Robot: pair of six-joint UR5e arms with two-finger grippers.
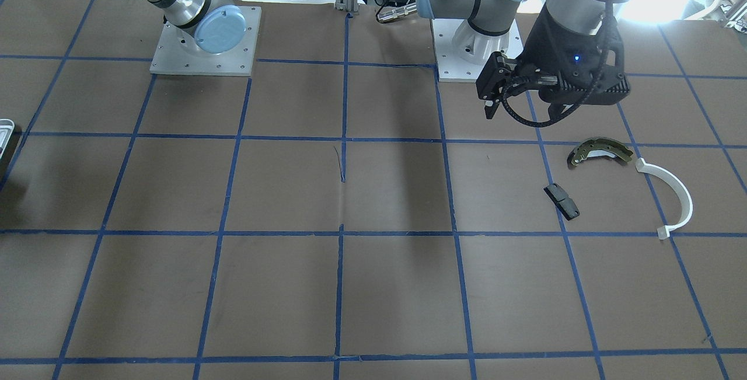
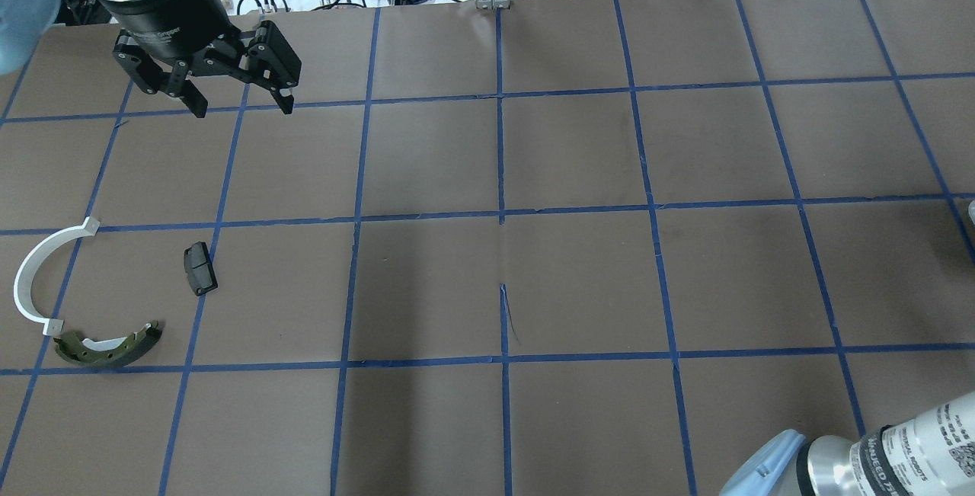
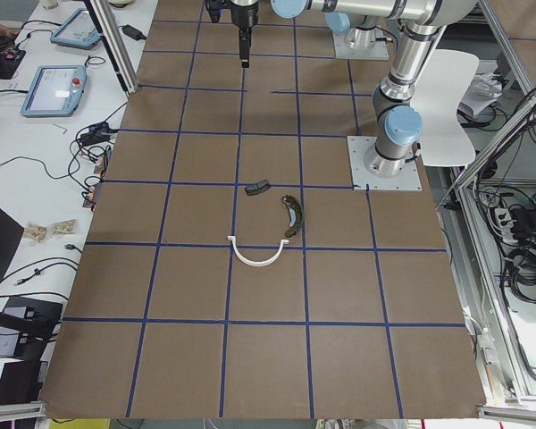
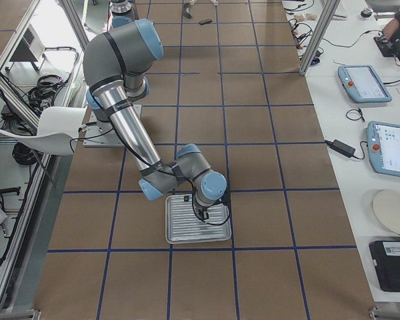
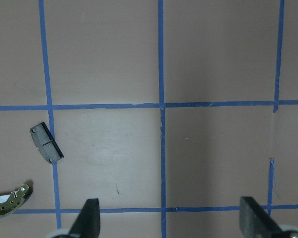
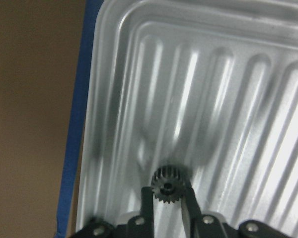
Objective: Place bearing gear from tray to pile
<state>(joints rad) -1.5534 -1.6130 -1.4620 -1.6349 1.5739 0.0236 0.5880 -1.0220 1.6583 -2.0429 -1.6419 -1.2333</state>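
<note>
Right wrist-mounted view: the right gripper (image 6: 167, 194) is narrowed onto the bearing gear (image 6: 167, 184), a small dark toothed wheel. One finger (image 6: 146, 203) presses each flank of it. The gear sits directly between the fingertips, over the ribbed floor of the tray (image 6: 97, 99). The tray's rounded corner and raised rim lie ahead of the hand and toward that view's left. Whether the gear rests on the ribs or hangs just clear of them cannot be told. In the exterior right view the same hand points down into the tray (image 4: 187, 235), near its robot-side rim.

The left gripper (image 2: 236, 104) hangs above the brown table (image 2: 579, 283) with its jaws spread wide and nothing between them. The pile lies on the table below it and well apart from it. From its wrist camera, the black oblong block (image 5: 46, 143) lies ahead of the fingers and toward that view's left. The tip of the olive-grey brake shoe (image 5: 7, 203) shows beside them at that view's left edge. In the overhead view the white half-ring (image 2: 30, 275) lies farther out on the same side, one end just beside the shoe (image 2: 107, 347).
</note>
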